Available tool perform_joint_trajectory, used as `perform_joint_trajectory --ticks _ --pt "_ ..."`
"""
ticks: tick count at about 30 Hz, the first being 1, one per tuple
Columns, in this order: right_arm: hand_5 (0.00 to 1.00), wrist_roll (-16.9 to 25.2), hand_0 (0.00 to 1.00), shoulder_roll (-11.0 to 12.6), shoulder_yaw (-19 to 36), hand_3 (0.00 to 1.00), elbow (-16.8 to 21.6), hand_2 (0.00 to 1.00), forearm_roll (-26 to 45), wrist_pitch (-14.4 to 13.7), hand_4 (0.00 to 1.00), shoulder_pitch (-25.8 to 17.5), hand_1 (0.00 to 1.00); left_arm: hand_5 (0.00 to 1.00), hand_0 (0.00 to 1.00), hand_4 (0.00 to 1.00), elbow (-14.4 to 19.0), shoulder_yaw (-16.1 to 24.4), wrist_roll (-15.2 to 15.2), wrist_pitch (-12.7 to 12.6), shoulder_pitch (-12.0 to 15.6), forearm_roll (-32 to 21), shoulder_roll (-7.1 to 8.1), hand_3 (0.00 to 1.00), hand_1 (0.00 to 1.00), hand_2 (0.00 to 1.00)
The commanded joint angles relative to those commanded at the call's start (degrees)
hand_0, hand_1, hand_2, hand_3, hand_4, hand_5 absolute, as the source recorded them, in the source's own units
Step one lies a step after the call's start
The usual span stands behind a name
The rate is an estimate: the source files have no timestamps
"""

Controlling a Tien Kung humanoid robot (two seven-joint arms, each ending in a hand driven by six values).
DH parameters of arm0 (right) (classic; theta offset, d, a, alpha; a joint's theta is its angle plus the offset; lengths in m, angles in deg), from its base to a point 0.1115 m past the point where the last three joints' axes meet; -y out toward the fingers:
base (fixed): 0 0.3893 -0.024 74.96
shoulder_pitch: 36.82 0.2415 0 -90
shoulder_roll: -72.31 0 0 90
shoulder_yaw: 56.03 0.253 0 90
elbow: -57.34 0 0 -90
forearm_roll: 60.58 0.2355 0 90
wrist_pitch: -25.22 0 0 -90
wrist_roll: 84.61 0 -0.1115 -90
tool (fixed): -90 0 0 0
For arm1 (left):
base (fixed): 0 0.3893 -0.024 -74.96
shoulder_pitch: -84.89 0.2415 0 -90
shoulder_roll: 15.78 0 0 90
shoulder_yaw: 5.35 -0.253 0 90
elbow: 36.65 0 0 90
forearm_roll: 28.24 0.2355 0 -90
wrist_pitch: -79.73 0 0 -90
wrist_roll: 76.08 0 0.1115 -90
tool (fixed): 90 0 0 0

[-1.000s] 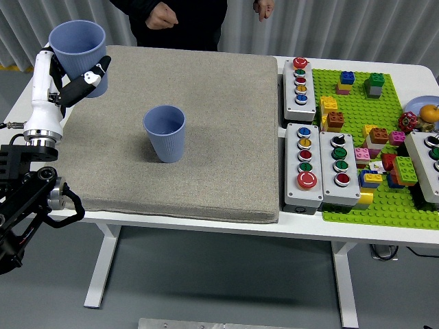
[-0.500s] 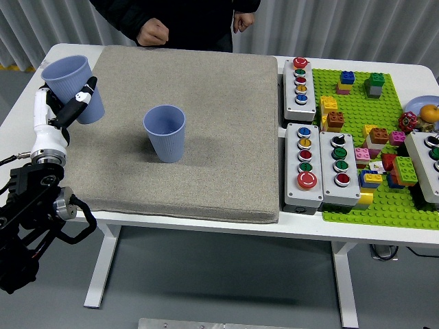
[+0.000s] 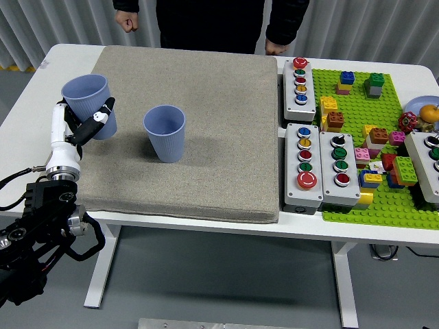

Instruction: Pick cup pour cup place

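We see white table (image 3: 206,229) on white legs, grey floor (image 3: 226,274) beneath. Pale grey pleated curtain (image 3: 370,27) runs behind table's far edge. Grey felt mat (image 3: 226,137) covers table's left and middle. Person in dark clothing (image 3: 206,20) stands at far side. Light even, shadows soft.

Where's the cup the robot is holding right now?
In the head view, the held cup is in the left hand over the grey mat's left edge, left of the free-standing cup.
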Motion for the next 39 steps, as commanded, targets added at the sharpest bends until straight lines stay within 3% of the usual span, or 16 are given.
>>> perform_joint_trajectory --ticks 11,20,28,38,39 --pt "0.021 -0.1 0.711 -0.1 0.1 0.58 0.0 0.62 -0.4 0.1 0.002 -0.2 0.651 0.196 0.694 0.733 -3.6 -1.8 2.1 0.2 0.7 -1.3 -0.99 0.638 0.69 0.716" --pt "0.025 -0.2 0.711 -0.1 0.2 0.58 0.0 0.62 -0.9 0.2 0.002 -0.2 0.651 0.205 0.694 0.74 -5.3 -2.2 2.7 0.8 0.6 -2.1 -0.35 0.639 0.692 0.717" --pt "0.025 -0.3 0.711 -0.1 0.3 0.58 0.0 0.62 -1.1 0.2 0.002 -0.4 0.651 0.23 0.698 0.768 -6.7 -2.5 3.0 1.4 1.2 -2.4 -0.7 0.644 0.698 0.719" --pt "0.025 -0.2 0.711 -0.2 0.2 0.58 0.0 0.62 -0.6 0.2 0.002 -0.2 0.651 0.231 0.699 0.776 -6.4 -1.7 2.5 3.0 1.9 0.0 -1.12 0.65 0.7 0.724" --pt "0.025 -0.2 0.711 -0.2 0.2 0.58 0.0 0.62 -0.5 0.1 0.002 -0.1 0.651 0.308 0.728 0.87 -6.1 -1.5 2.4 3.2 2.0 0.5 -1.15 0.767 0.728 0.799"
